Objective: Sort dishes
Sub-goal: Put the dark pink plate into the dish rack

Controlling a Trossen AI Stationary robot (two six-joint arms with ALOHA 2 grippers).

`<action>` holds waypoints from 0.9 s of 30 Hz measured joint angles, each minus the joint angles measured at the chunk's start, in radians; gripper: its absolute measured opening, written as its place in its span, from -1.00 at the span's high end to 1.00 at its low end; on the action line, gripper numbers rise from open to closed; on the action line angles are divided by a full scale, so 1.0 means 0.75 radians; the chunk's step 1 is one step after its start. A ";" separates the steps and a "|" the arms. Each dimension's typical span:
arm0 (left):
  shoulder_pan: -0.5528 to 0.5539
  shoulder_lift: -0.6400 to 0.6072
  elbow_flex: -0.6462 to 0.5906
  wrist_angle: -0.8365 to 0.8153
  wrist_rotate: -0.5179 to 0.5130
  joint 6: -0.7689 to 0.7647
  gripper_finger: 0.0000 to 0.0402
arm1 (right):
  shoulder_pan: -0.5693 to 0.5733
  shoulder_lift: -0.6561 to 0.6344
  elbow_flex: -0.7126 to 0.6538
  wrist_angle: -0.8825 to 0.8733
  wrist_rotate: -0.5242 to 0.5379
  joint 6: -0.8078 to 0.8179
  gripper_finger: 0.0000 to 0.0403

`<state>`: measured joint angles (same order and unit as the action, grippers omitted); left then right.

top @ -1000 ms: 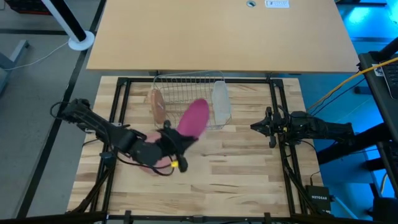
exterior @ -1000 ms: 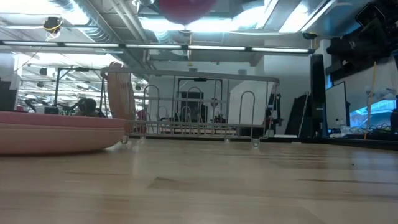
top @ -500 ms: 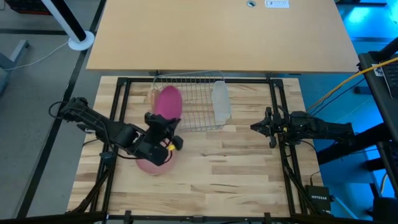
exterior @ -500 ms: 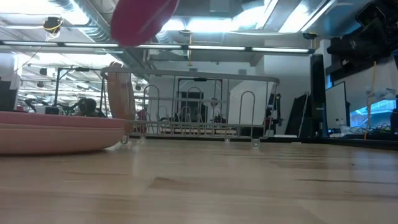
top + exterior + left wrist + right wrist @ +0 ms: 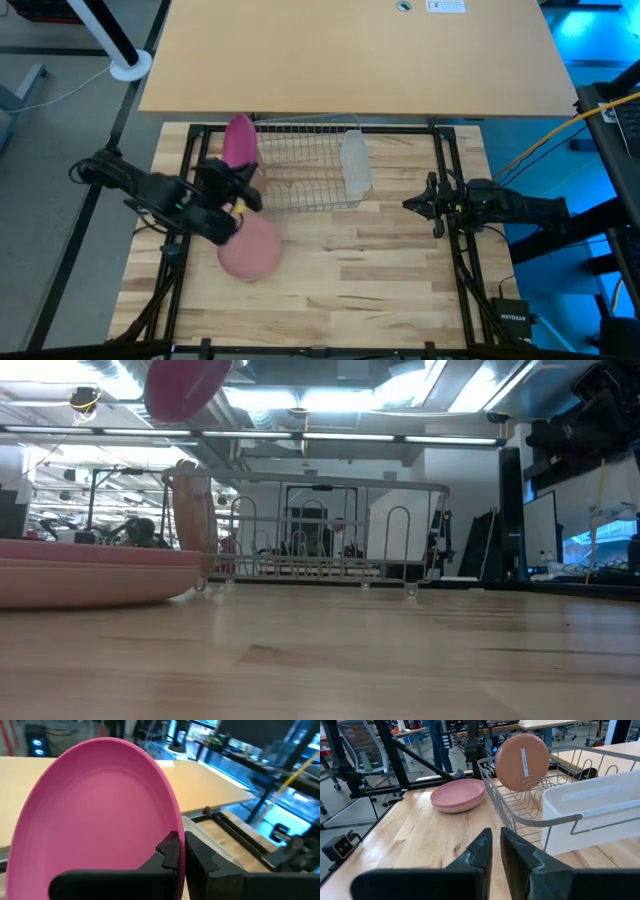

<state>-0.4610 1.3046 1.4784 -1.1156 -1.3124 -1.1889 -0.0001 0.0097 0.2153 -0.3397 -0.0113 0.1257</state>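
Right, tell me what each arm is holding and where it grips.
Left gripper pinches the magenta plate by its rim. Right gripper holds nothing, jaws slightly open.

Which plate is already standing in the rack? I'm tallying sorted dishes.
The tan-orange plate: upright in the wire rack, unlike the others.

A pale wood counter (image 5: 380,270) sits in a black frame, a tan desk (image 5: 350,55) just beyond it. Long ceiling lights (image 5: 400,437) glow over a workshop; blue-lit monitors (image 5: 600,545) stand at one side
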 joint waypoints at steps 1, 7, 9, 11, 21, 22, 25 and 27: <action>0.000 -0.031 0.000 0.022 0.023 0.064 1.00 | 0.000 0.000 0.000 0.000 0.000 0.000 0.78; 0.116 -0.123 0.000 0.327 0.342 0.654 1.00 | 0.000 0.000 0.000 0.000 0.019 -0.001 0.78; 0.210 -0.120 0.000 0.540 0.539 0.907 1.00 | 0.000 0.000 0.000 0.001 0.025 -0.001 0.78; 0.318 -0.094 0.000 0.791 0.763 1.134 1.00 | 0.000 0.000 0.000 0.001 0.025 0.005 0.78; 0.683 0.045 -0.006 1.234 1.183 1.200 1.00 | 0.000 0.000 0.000 0.001 0.025 0.047 0.78; 0.694 0.047 -0.024 1.246 1.183 1.176 1.00 | 0.000 0.000 0.000 0.001 0.025 0.047 0.78; 0.719 0.035 -0.130 1.396 1.185 1.165 1.00 | 0.000 0.000 0.000 0.001 0.025 0.047 0.78; 0.736 0.006 -0.221 1.518 1.195 1.166 1.00 | 0.000 0.000 0.001 0.001 0.025 0.048 0.78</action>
<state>0.0911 1.3089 1.3129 0.0231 -0.4163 -0.3145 -0.0002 0.0097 0.2157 -0.3391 0.0074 0.1614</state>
